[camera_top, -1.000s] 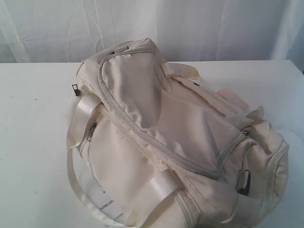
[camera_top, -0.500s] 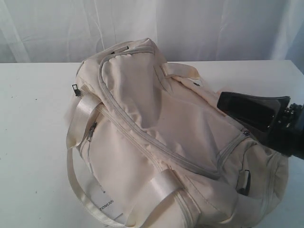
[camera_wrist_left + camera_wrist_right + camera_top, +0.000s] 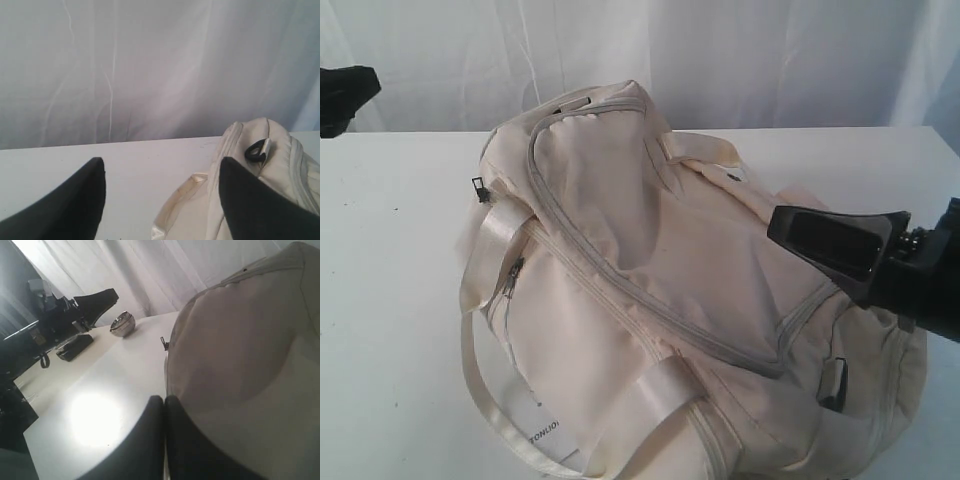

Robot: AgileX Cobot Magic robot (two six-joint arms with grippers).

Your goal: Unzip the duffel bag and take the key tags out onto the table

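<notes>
On the tabletop, mid-scene: bag, slumped and filling most of the exterior view. Right pincer, clamped shut on nothing, hovers just over the bag's right end. Left pincer, spread wide and empty, hangs off the bag's left end, not touching it. Grey zipper shut along every visible stretch. Step in hand, by the look of it: finding the slider. Cannot make it out, possibly hidden behind the right pincer.

To do it well: pin the fabric near the zipper's end with one pincer, part the other narrowly, nip the slider alone and not the cloth, then draw along the curve, low and steady. Avoid the side-pocket pull: wrong compartment.

Bag closed, contents hidden; no key tags in sight anywhere, so presumably zipped within. Farther off, in the right wrist view, a small metal bowl; inside not visible.
</notes>
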